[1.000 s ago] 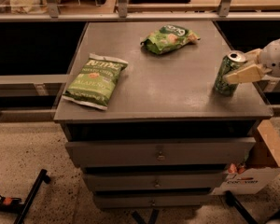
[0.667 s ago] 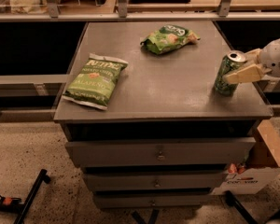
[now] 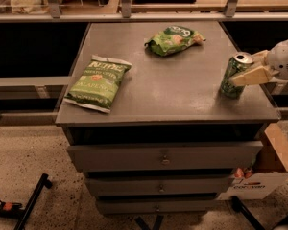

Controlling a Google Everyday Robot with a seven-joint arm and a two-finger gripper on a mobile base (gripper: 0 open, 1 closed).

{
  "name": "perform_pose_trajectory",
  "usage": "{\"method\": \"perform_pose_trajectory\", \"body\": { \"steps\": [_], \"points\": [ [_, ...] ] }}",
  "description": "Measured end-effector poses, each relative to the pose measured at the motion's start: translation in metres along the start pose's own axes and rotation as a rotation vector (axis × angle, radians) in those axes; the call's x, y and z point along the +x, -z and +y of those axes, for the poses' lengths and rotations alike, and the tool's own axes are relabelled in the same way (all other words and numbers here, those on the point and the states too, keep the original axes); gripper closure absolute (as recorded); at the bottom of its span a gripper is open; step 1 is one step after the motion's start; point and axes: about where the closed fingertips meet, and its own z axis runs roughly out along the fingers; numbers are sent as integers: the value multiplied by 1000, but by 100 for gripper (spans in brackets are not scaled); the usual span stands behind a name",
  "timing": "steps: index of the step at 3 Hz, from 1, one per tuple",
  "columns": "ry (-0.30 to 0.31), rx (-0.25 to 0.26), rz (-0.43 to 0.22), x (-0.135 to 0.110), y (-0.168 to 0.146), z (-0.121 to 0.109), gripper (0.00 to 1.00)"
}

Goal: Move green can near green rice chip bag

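Note:
The green can, slim with a silver top, stands upright near the right edge of the grey cabinet top. My gripper reaches in from the right and is closed around the can, one cream finger across its front and the other behind its top. The green rice chip bag lies crumpled at the back middle of the top, well left of and behind the can.
A larger flat green chip bag lies at the front left of the top. The cabinet has several drawers below. A cardboard box sits on the floor at the right. A shelf rail runs behind.

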Motion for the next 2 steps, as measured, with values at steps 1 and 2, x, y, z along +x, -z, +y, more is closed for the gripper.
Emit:
{"method": "perform_pose_trajectory", "body": {
  "steps": [1, 2],
  "points": [
    [0, 0, 0, 0, 0, 0, 100],
    [0, 0, 0, -1, 0, 0, 100]
  ]
}}
